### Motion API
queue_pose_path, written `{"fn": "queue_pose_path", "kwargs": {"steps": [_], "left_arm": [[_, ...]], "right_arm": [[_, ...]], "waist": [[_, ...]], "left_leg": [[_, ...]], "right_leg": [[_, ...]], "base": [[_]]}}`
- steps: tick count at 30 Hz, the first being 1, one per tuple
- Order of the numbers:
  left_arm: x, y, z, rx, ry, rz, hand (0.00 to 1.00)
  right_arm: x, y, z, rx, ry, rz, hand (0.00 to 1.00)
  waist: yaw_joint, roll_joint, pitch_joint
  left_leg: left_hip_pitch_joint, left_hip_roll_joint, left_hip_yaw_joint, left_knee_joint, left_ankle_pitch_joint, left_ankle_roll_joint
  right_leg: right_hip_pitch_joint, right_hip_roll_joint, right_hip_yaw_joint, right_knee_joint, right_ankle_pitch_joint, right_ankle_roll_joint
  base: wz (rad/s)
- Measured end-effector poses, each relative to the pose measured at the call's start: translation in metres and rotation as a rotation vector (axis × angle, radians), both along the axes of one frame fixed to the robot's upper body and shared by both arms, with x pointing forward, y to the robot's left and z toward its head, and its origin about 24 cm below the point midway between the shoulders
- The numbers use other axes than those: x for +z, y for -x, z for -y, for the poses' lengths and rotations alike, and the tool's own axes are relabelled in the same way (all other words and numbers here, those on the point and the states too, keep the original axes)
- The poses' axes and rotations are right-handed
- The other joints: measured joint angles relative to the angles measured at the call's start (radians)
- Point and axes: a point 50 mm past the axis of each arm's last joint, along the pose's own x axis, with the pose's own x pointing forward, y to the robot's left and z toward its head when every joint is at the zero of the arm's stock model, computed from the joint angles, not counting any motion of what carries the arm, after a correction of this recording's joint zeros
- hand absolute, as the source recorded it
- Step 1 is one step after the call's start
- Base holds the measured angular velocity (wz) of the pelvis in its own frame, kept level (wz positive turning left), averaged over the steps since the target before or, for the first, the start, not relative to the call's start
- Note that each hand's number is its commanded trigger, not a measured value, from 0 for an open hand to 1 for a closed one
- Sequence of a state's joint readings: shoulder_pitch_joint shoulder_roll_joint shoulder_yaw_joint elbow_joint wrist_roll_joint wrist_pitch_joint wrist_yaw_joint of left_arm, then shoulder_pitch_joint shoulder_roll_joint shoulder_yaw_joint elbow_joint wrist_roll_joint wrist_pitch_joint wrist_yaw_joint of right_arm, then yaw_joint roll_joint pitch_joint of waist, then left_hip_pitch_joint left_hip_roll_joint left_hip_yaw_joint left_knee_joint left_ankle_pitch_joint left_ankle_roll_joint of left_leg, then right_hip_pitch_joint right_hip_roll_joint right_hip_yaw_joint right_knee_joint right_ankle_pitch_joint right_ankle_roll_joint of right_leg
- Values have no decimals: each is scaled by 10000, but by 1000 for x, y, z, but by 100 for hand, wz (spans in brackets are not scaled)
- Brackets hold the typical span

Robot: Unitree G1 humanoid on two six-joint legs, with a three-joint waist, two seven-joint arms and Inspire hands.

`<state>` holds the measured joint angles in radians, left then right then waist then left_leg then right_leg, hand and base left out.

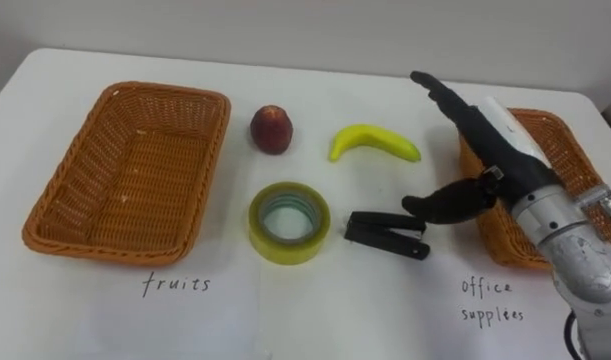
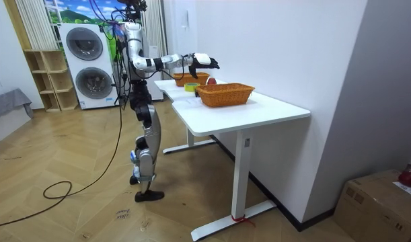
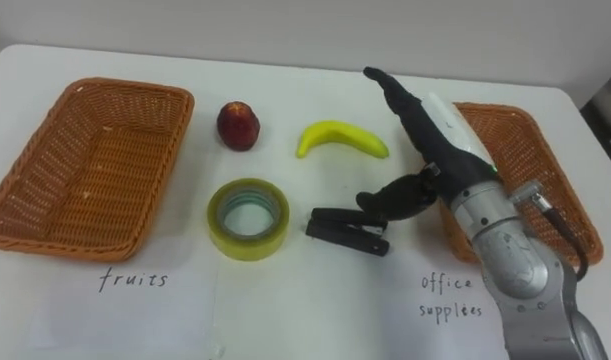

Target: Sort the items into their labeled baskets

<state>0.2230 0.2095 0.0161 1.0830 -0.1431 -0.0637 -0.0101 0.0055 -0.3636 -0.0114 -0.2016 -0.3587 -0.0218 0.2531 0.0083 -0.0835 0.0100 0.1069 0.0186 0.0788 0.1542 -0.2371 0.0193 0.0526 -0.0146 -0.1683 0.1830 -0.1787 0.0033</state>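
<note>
Step in hand: reach for the first office item. Right hand (image 1: 490,140) hovers over the white table (image 1: 315,310), fingers straight and spread forward, thumb hooked down just beside the black metal stapler (image 1: 387,235). It holds nothing, and contact with the stapler is not clear.

Nothing is sorted yet. The stapler lies flat near the table's front, between the yellowish translucent tape roll (image 1: 289,250) and the right-hand brown wicker basket (image 1: 575,150) (probably the supplies one, being on that side).

Next move, as I judge it: lower the hand, close fingers and thumb across the stapler's narrow body, lift it and carry it a short way right into that basket. The low, flat shape calls for a pinch from above.

Around: yellow curved banana (image 1: 373,142) lies just behind the hand's path, small red apple-like fruit (image 1: 272,129) further left, both apart from the stapler. The large empty brown wicker basket (image 1: 135,170) on the left is for them. The tape roll sits near the stapler's left end and could get nudged. The right basket's near rim must be cleared.
</note>
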Motion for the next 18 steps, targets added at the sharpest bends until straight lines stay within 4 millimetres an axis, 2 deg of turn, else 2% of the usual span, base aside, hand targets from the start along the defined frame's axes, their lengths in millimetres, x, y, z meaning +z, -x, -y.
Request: {"fn": "queue_pose_path", "kwargs": {"steps": [5,10,13,18], "left_arm": [[0,0,0,-11,5,18,0],[0,-3,0,-49,8,82,0],[0,-6,0,-66,12,140,0],[0,-7,0,-68,13,151,0]], "right_arm": [[-1,0,-1,117,27,-129,0],[-7,1,-10,644,77,-516,0],[-8,2,-10,720,104,-667,0],[-12,4,-10,702,94,-895,0]], "waist": [[39,0,-3],[91,-16,-15],[234,-48,-37],[274,-72,-53]], "left_leg": [[5,3,1,0,3,-5],[14,1,4,0,3,-5],[22,-5,4,-1,3,-6],[52,-8,-1,-2,3,-6]], "right_leg": [[0,2,-13,-6,0,0],[4,1,-44,-5,3,-4],[11,1,-35,-5,4,-5],[49,1,-22,-11,4,-6]], "base": [[0],[0],[0],[0]]}}
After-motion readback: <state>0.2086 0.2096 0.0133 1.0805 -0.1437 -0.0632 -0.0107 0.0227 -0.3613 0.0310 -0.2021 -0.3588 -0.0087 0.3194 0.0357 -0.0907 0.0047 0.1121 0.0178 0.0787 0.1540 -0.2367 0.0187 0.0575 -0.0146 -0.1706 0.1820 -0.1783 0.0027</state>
